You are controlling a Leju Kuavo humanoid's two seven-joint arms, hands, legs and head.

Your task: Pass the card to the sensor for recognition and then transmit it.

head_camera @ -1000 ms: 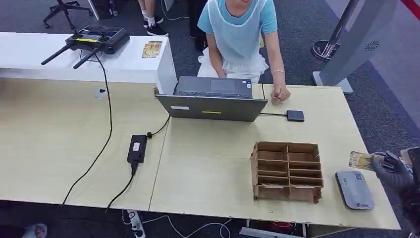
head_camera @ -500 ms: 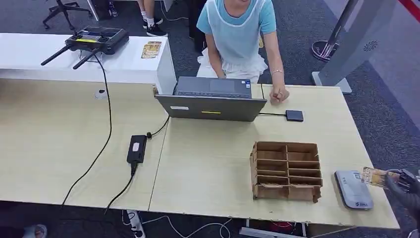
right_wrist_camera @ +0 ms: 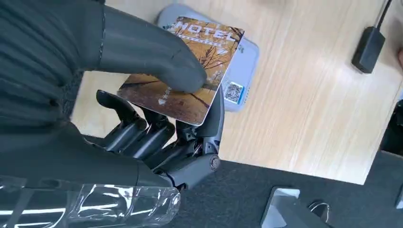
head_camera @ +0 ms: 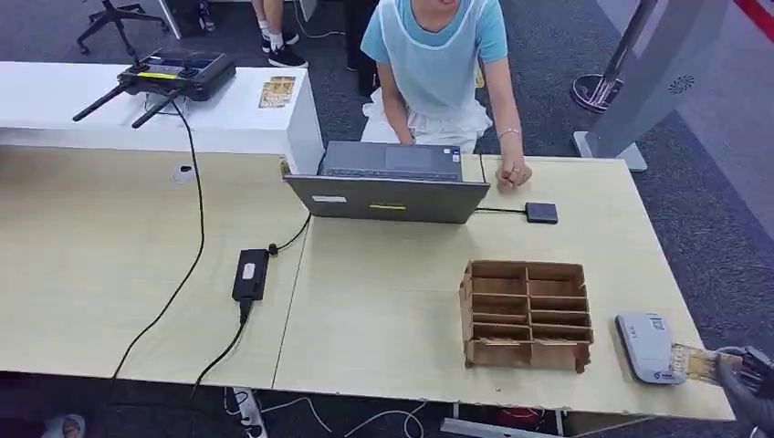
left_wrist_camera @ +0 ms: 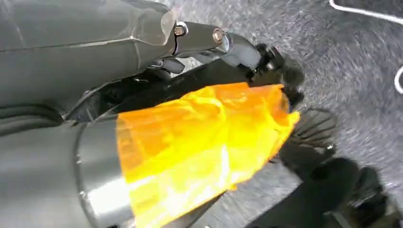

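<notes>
My right hand (right_wrist_camera: 157, 118) pinches the hotel card (right_wrist_camera: 183, 66) over the grey sensor (head_camera: 646, 347); recognition seems underway, transmitting remains; my left hand's state I cannot tell

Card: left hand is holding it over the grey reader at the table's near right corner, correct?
Not quite: the right hand holds the card, as the right wrist view shows. The rest is right: it is over the grey reader at the near right corner.
</notes>
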